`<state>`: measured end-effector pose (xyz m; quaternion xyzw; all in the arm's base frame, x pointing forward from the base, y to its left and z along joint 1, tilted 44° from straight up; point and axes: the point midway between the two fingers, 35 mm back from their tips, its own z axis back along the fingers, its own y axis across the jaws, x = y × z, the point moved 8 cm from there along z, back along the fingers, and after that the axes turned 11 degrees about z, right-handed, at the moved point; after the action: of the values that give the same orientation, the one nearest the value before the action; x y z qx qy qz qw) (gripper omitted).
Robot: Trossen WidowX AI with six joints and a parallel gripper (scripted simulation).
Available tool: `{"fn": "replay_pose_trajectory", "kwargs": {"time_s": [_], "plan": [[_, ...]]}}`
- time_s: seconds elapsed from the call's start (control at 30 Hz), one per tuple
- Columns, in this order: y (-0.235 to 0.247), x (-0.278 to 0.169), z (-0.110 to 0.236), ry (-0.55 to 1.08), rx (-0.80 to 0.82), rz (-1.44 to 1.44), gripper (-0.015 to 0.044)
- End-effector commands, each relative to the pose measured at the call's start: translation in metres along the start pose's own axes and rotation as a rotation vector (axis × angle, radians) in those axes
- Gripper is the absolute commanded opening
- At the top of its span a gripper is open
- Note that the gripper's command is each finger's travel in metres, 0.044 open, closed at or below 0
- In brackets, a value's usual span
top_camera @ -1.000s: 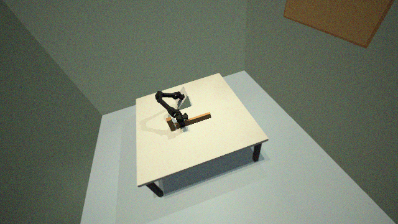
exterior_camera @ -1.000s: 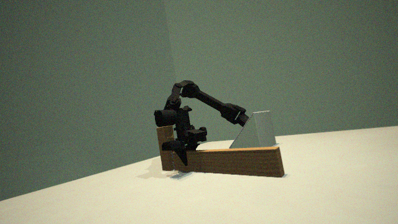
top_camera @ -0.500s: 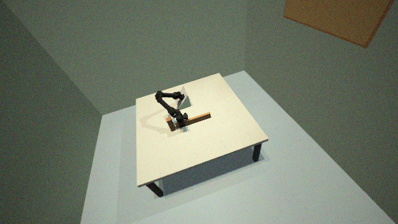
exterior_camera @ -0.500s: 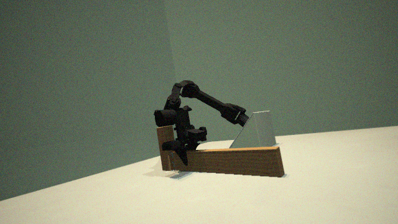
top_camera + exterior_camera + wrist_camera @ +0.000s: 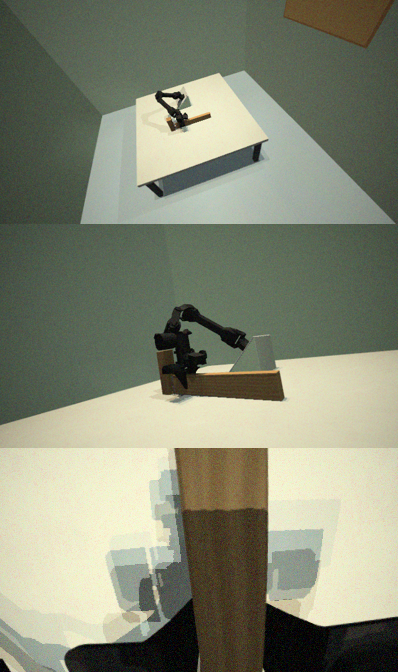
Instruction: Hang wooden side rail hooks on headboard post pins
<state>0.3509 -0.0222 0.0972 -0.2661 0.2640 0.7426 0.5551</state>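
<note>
1. Our pincer (image 5: 183, 379) grips the side rail (image 5: 236, 386) right beside the headboard post (image 5: 165, 370), at the rail's nine o'clock end.
2. The far end rests on the counter (image 5: 326, 410).
3. We can't see the hooks, so we judge: lower straight, no twist, then release.

Matt wood rail (image 5: 236, 385) & post (image 5: 165, 361); matt blk pincer (image 5: 181, 376).

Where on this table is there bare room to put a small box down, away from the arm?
The wide stretch of table beyond the rail's far end, toward the right and near edges, shows nothing on it. The near-left stretch looks bare too. It is crowded mid-table, where the gripper grips the rail beside the post and the grey wedge.
</note>
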Motion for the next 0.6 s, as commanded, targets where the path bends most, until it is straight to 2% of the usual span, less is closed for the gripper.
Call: {"fn": "replay_pose_trajectory", "kwargs": {"time_s": [0.0,0.57], "plan": [[-0.0013,0.0016,0.0052,0.004,-0.01,0.01,0.0],[-0.0013,0.0016,0.008,0.004,-0.01,0.01,0.0]]}}
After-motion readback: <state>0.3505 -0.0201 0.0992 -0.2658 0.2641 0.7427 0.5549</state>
